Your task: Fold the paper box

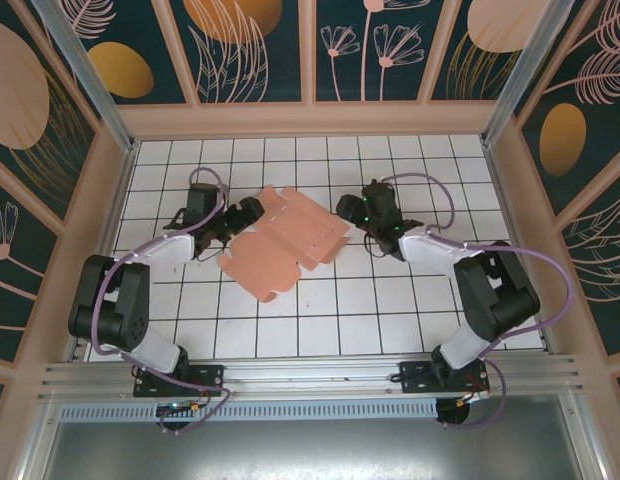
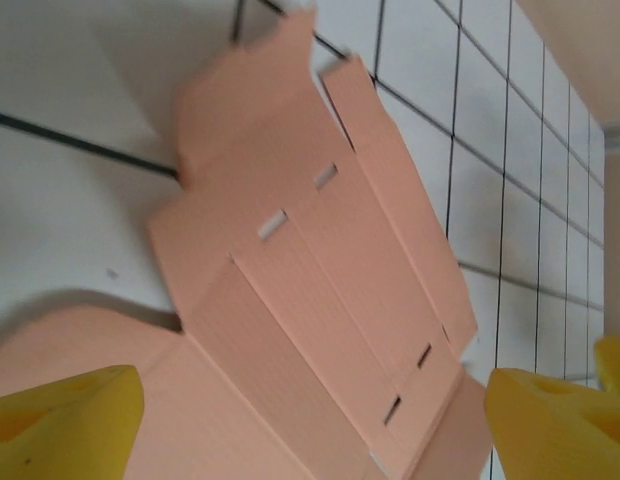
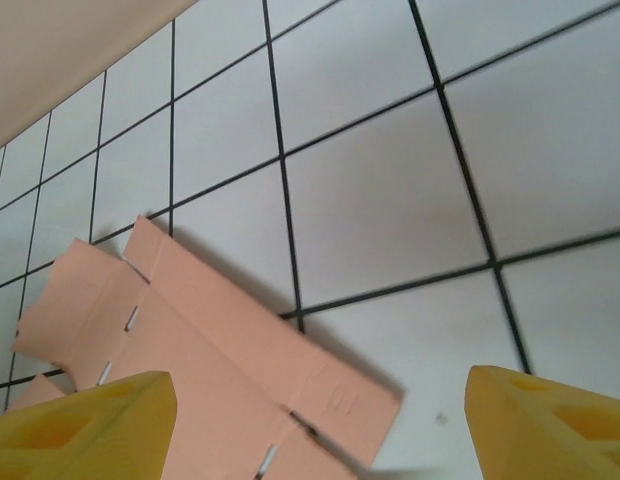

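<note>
The paper box (image 1: 287, 241) is a salmon-pink creased cut-out sheet lying mostly flat on the white tiled floor, mid-table, with its tabbed flaps toward the back. My left gripper (image 1: 250, 213) sits at the sheet's left edge. In the left wrist view the sheet (image 2: 320, 290), with its slots and creases, spreads under the left gripper (image 2: 310, 430), whose yellow fingers (image 2: 65, 420) stand wide apart and open. My right gripper (image 1: 346, 210) is at the sheet's right edge. It (image 3: 315, 425) is open too, with a corner of the sheet (image 3: 230, 350) lying between the fingers, untouched.
Pink-framed patterned walls (image 1: 310, 118) enclose the tiled floor (image 1: 320, 310) at the back and on both sides. A metal rail (image 1: 310, 375) carrying the arm bases runs along the near edge. Bare tiles lie in front of the sheet.
</note>
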`<action>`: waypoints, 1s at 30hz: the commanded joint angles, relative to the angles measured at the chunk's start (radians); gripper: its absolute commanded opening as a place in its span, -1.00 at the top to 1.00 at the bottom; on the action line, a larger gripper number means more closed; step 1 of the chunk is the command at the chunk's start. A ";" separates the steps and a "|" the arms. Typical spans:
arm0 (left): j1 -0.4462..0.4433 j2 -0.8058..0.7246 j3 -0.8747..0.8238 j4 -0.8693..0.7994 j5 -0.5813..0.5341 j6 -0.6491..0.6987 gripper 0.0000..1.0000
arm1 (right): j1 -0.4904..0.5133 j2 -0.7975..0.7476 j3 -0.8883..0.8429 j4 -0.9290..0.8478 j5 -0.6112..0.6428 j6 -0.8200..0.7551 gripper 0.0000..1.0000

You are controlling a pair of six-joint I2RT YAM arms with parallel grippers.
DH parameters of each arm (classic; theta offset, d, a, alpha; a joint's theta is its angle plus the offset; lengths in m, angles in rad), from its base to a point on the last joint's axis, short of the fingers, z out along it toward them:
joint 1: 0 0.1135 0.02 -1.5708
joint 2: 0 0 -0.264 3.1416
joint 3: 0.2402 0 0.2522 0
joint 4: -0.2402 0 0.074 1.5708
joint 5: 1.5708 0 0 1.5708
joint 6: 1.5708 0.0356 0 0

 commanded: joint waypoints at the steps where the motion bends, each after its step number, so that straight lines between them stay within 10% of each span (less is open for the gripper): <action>1: -0.035 -0.018 -0.048 0.048 0.033 -0.046 -0.73 | -0.042 0.064 0.090 -0.043 -0.111 -0.162 -0.58; 12: -0.041 0.073 -0.179 0.201 -0.010 -0.124 -0.65 | -0.053 0.396 0.493 -0.254 -0.270 -0.310 -0.98; 30: -0.041 0.143 -0.194 0.064 -0.047 -0.055 -0.57 | -0.059 0.623 0.762 -0.449 -0.758 -0.507 -0.72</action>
